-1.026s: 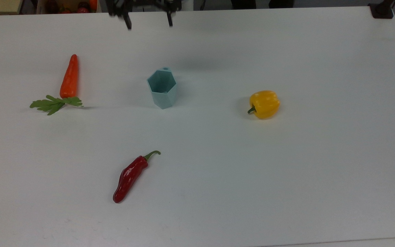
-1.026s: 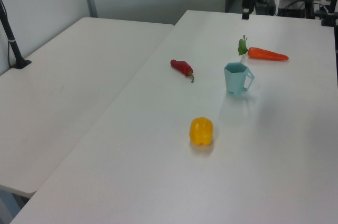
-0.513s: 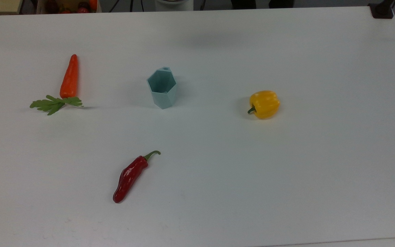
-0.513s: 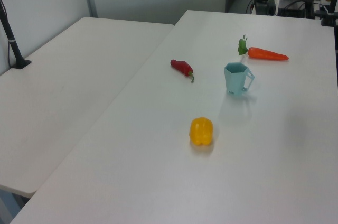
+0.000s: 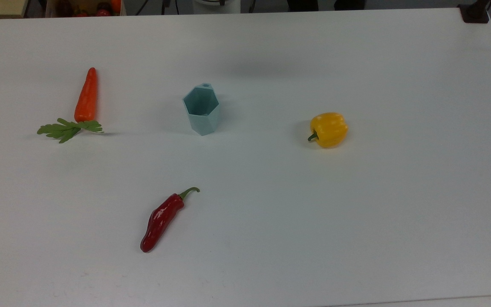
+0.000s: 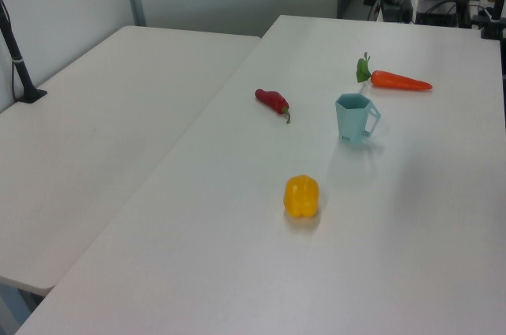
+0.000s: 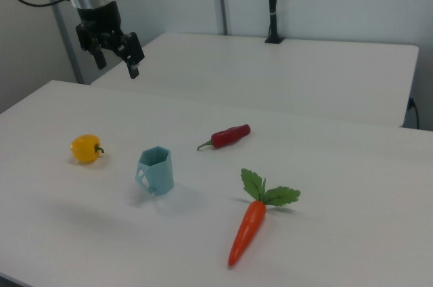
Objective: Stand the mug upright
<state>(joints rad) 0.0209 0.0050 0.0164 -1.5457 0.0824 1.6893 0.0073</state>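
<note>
Currently the mug point(image 5: 203, 109) stands upright on its narrow base near the middle of the white table point(image 5: 399, 213), hexagonal rim up, handle toward the left view's right. Nothing touches it; bare tabletop all round. In the top view, the yellow bell pepper point(image 5: 328, 129) lies well apart on the top view's right, the carrot point(image 5: 86, 96) with its green leaves well apart on the top view's left, the red chili point(image 5: 161, 219) nearer the lower edge. Wide bare stretches run to the table's right and lower edges in the top view. In the right view the gripper point(image 7: 116, 60) hangs high above the table's far-left part, well clear of the mug and pepper, fingers spread apart, holding and touching nothing.
</note>
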